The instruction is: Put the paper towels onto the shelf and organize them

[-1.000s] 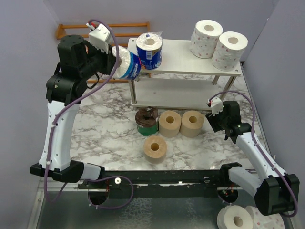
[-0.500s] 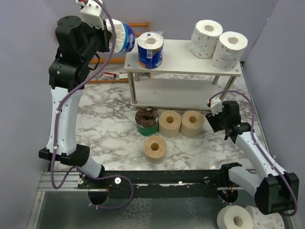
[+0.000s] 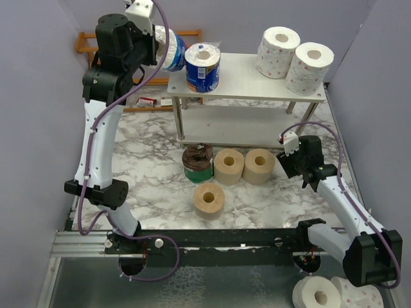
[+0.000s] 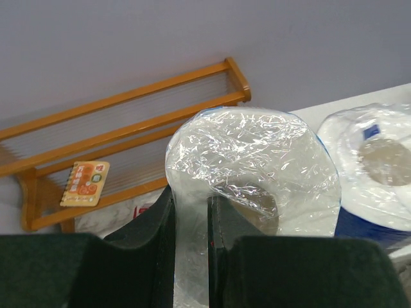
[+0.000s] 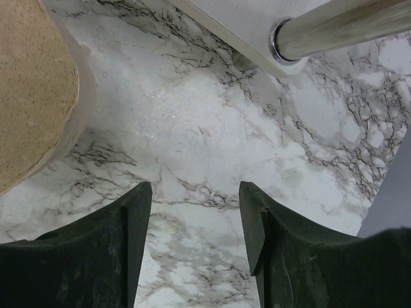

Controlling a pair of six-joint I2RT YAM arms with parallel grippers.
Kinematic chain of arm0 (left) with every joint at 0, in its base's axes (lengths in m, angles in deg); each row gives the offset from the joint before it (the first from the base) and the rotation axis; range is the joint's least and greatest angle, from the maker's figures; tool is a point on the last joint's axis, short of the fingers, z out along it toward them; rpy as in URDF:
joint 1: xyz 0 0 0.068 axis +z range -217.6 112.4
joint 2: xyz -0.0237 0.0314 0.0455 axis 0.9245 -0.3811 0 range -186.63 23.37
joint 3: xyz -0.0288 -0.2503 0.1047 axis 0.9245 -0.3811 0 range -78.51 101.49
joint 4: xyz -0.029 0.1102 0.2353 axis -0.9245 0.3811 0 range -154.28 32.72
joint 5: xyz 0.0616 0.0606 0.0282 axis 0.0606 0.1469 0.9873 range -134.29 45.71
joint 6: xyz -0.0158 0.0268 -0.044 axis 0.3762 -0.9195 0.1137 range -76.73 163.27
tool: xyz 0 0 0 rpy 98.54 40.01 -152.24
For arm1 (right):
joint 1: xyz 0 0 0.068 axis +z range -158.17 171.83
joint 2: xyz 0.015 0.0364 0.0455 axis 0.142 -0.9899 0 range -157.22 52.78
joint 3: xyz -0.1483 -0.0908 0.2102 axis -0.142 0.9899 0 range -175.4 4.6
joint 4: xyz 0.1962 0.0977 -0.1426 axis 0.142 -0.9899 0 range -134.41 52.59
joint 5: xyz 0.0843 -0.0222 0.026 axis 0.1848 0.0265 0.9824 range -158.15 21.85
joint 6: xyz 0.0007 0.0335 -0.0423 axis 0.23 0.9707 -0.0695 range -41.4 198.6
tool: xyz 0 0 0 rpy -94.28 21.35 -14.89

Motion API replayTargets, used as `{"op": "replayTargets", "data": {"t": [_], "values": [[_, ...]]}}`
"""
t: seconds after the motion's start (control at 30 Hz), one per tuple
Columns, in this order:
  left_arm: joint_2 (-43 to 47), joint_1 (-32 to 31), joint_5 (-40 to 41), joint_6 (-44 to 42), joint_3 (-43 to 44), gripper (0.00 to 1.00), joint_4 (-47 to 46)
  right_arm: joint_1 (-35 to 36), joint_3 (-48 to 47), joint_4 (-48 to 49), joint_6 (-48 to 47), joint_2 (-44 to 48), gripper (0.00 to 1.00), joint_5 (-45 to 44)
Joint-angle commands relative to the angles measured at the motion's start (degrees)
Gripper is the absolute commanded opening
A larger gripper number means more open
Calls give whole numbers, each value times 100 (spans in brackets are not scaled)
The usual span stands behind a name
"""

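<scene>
My left gripper point(image 3: 158, 46) point(image 4: 189, 196) is shut on a blue-wrapped paper towel roll point(image 3: 171, 52) point(image 4: 250, 160), one finger in its core, in the air beside the left end of the shelf point(image 3: 250, 82). A second blue roll point(image 3: 202, 67) point(image 4: 379, 173) stands on the top tier's left end, two white rolls point(image 3: 277, 51) point(image 3: 309, 67) on its right end. On the table in front lie a dark brown roll point(image 3: 197, 163) and three tan rolls point(image 3: 228, 166) point(image 3: 259, 165) point(image 3: 209, 200). My right gripper point(image 3: 292, 165) point(image 5: 196, 186) hangs open above the marble, right of a tan roll point(image 5: 32, 96).
An orange slatted rack point(image 3: 138, 38) point(image 4: 128, 122) stands against the back wall behind the held roll, with a small card point(image 4: 85, 183) on it. A shelf leg point(image 5: 334, 29) is just ahead of my right gripper. More white rolls point(image 3: 318, 296) lie below the table's near right corner.
My left arm has moved the blue roll toward the back wall, close to the shelf's left end. The right arm has not moved.
</scene>
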Motion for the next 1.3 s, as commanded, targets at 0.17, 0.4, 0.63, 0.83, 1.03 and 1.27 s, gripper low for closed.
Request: {"op": "replayTargets", "data": {"t": [0.17, 0.4, 0.63, 0.83, 1.03, 1.27], "values": [[252, -314, -1155, 335, 118, 0, -353, -32, 68, 230, 32, -75, 57, -130], [139, -481, -1417, 414, 82, 0, -372, -32, 69, 232, 34, -109, 57, -142], [-215, -697, -929, 144, 310, 13, -357, -36, 70, 238, 48, -120, 57, -173], [-196, -694, -645, -33, 181, 22, -348, -32, 70, 241, 45, -122, 57, -171], [-168, -696, -400, -125, -51, 59, -322, -32, 78, 236, 34, -107, 57, -151], [-220, -707, -324, -145, 209, 98, -338, -33, 78, 241, 39, -126, 57, -148]]}}
